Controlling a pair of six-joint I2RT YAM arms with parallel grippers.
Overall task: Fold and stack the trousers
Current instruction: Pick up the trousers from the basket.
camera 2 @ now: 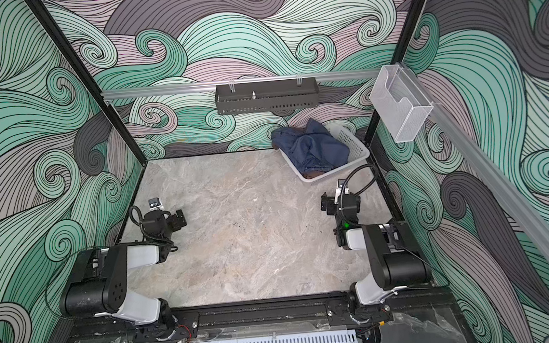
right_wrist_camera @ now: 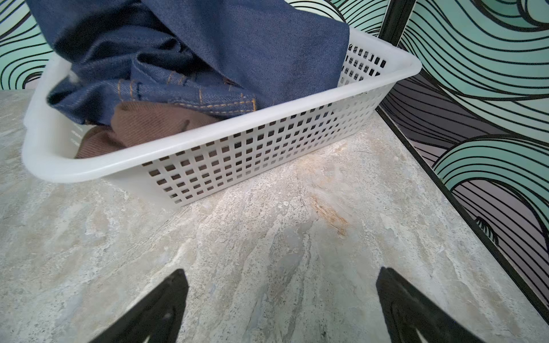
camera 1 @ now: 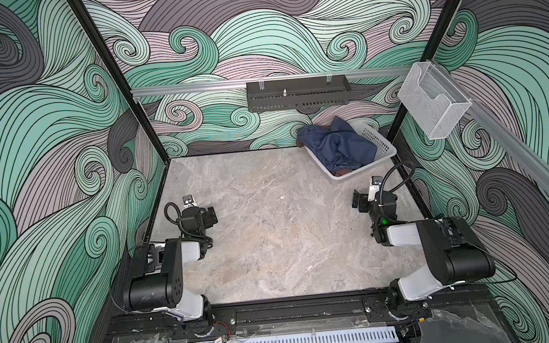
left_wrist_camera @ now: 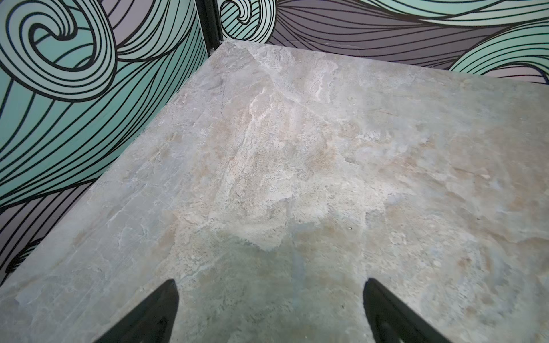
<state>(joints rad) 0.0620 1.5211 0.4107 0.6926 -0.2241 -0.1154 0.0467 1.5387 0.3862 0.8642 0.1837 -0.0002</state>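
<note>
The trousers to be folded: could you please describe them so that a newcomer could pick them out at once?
At the far corner of the marble table on the robot's right stands a white perforated basket. The trousers lie crumpled in it, spilling over its rim. They are dark blue denim with orange stitching, atop a brown cloth.

white basket | far right corner | brown cloth inside
</note>
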